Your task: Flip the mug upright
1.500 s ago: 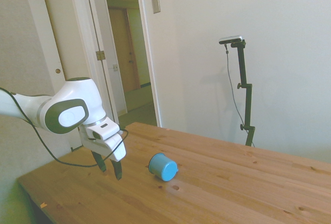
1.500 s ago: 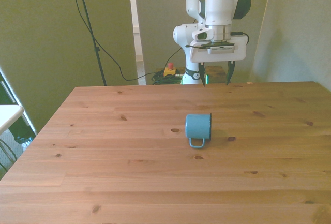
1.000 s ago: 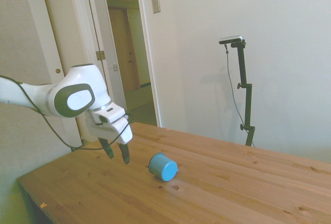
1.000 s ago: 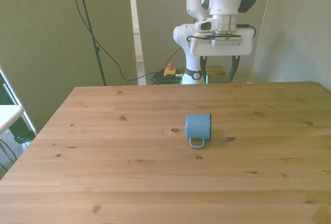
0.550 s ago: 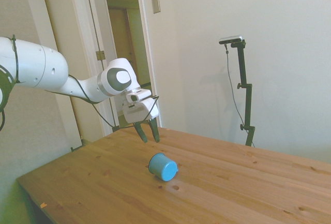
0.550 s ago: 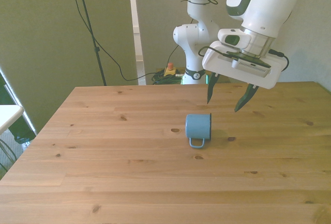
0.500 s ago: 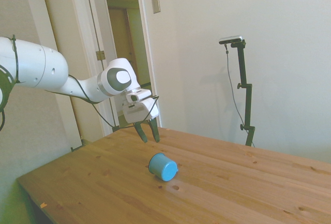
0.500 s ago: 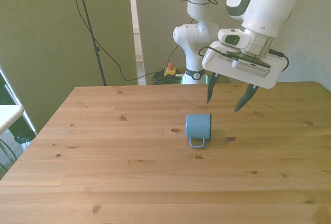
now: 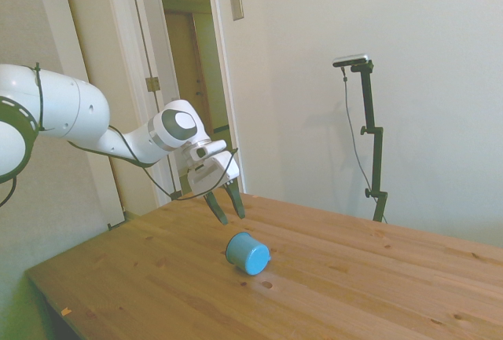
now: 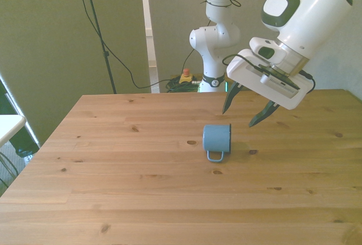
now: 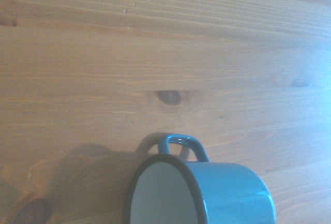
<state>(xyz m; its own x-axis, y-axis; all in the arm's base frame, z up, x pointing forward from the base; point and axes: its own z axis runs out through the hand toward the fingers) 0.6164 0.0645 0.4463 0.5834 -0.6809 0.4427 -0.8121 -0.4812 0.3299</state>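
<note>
Approaching the mug [image 10: 217, 138] well is asking for a slow descent, I think: the gripper [image 10: 245, 110] is hovering above and just behind it with the jaws spread wide, so they should be straddling the rim before closing. One mug is lying on its side near the middle of the wooden surface [image 10: 113, 188], its handle [image 10: 215, 156] resting flat. Only one gripper is working here.

Wooden table [image 10: 141, 188] with dark knots; open doorway [image 9: 192, 81] behind; red button [image 10: 185, 75] beside robot's base
</note>
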